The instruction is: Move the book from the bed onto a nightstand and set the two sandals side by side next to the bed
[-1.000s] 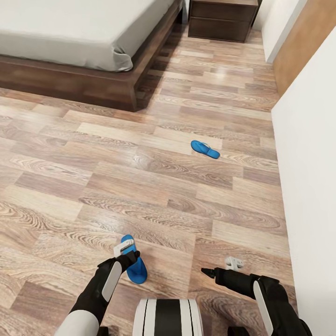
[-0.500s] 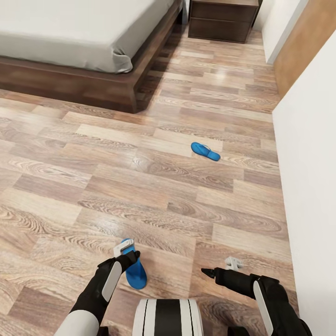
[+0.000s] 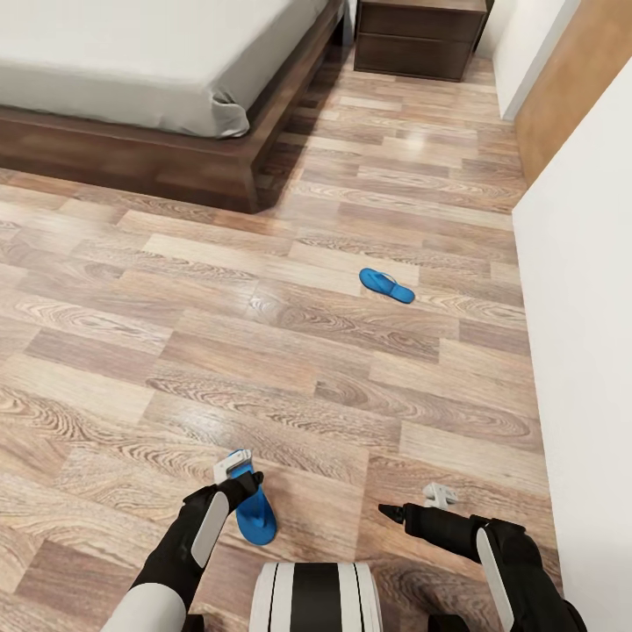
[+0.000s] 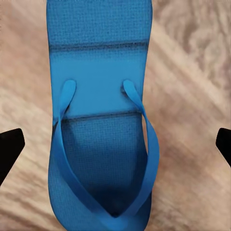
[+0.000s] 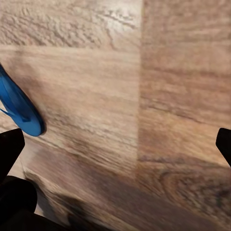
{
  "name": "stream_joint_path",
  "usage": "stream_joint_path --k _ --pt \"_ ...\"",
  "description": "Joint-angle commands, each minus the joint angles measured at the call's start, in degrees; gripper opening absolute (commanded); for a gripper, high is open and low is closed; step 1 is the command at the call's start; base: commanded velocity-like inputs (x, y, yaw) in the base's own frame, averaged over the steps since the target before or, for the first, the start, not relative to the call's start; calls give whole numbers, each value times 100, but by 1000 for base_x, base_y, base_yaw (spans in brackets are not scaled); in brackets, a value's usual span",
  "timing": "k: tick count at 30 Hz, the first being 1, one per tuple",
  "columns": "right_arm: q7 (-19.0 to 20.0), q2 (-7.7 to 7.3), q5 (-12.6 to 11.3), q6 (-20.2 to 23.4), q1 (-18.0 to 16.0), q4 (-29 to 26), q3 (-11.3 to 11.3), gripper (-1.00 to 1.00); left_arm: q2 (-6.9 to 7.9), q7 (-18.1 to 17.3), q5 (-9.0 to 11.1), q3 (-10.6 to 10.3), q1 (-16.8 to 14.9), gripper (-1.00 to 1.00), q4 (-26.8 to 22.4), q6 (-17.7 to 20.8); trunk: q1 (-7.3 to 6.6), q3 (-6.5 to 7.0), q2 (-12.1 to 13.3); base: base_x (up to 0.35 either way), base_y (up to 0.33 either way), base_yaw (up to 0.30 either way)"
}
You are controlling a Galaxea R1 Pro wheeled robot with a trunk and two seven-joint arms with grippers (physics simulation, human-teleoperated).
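- The near sandal point(image 3: 255, 512) lies flat on the wood-plank floor point(image 3: 290, 377) just ahead of the robot's base, straps up. Its long axis runs roughly away from the robot, tilted slightly toward the left; the left arm covers part of its far end.
- In the left wrist view this near sandal point(image 4: 102, 115) sits between the two dark fingertips, its thong strap meeting at a point at one end, and its other end is cut off by the frame.
- The left gripper point(image 3: 233, 466) hangs directly over it with jaws spread wide, clear of the sole on both sides.
- The far sandal point(image 3: 386, 284) lies well apart, out on open floor between the bed's foot corner and the white wall point(image 3: 579, 290), with its long axis slanted across the planks.
- The right gripper point(image 3: 439, 496) is also spread, holding nothing, over bare floor.
- The bed point(image 3: 158, 79) fills the far left, its frame corner nearest the far sandal; the mattress is cut off by the picture edge.
- The nightstand point(image 3: 420, 35) stands at the far edge beside the bed, top cropped.
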Motion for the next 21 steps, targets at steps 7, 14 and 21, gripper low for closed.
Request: stream_joint_path --k 7,14,21 --pt "26 6 2 39 -3 -4 -18 100 -4 34 61 11 -1 100 -9 26 2 -26 -3 0 0 0" --pt "26 6 2 39 -3 -4 -18 100 -4 34 61 11 -1 100 -9 26 20 -181 -12 0 0 0" --pt "26 6 2 39 -3 -4 -18 100 -7 34 61 11 -1 100 -10 26 38 -336 -21 0 0 0"
